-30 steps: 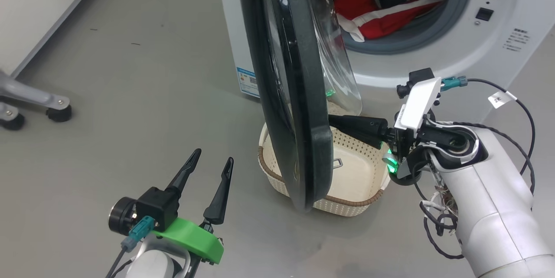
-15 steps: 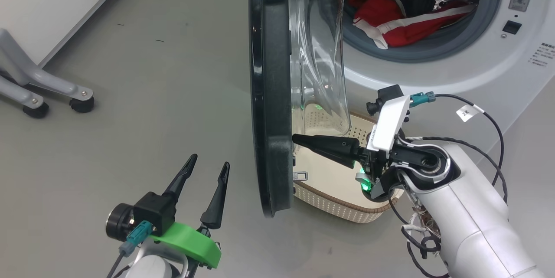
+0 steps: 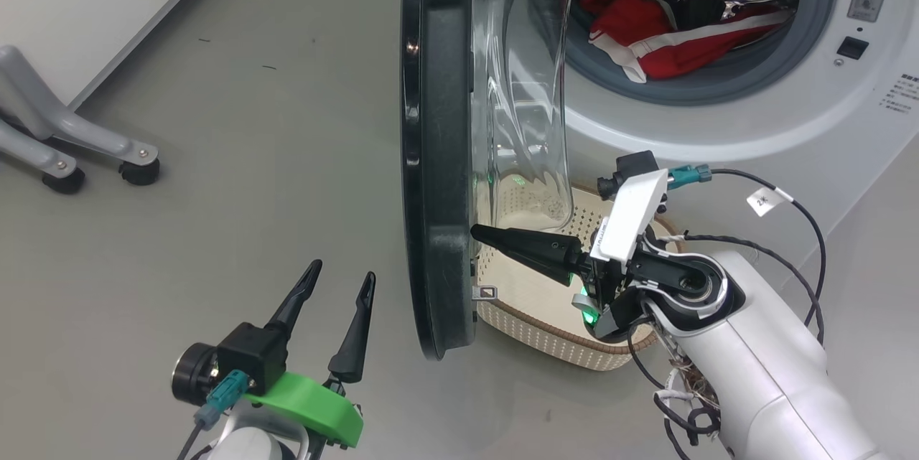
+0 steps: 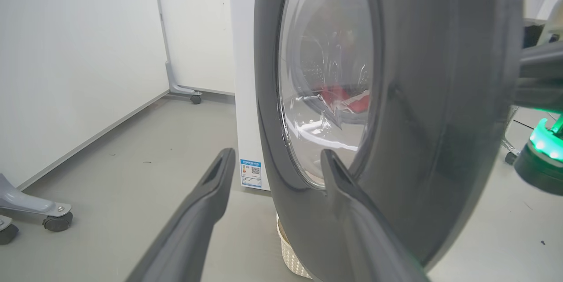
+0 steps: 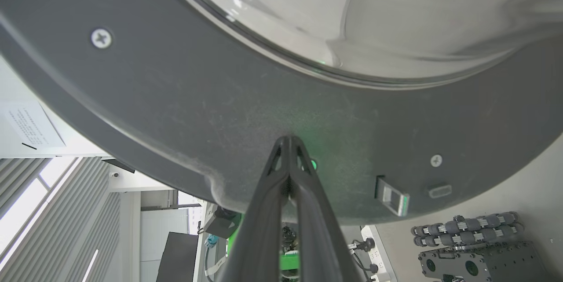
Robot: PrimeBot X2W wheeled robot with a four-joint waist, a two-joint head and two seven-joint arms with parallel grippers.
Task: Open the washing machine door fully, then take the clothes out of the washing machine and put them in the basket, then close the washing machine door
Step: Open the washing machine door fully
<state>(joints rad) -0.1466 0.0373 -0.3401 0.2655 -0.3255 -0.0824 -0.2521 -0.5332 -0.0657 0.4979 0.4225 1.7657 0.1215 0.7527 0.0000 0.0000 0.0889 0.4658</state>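
Note:
The washing machine door [image 3: 438, 158] stands edge-on in the head view, swung out from the washing machine [image 3: 790, 130], its glass bowl [image 3: 524, 87] facing the drum. Red clothes [image 3: 646, 22] with white stripes lie in the drum. The cream basket [image 3: 546, 345] sits on the floor under the door, partly hidden by it. My right gripper [image 3: 477, 232] is shut with nothing held, its tips pressed against the door's inner rim [image 5: 176, 97]. My left gripper [image 3: 343, 271] is open and empty, on the door's outer side [image 4: 440, 97].
Grey wheeled frame legs [image 3: 93, 151] stand on the floor at the far left beside a white wall [image 3: 72, 1]. A door latch [image 5: 391, 196] juts from the inner rim near my right fingertips. Loose cables [image 3: 804, 216] hang around my right forearm.
The door has swung further out to the left, with my shut right gripper following against its inner rim. The head camera shifted too. My left gripper stays open in place.

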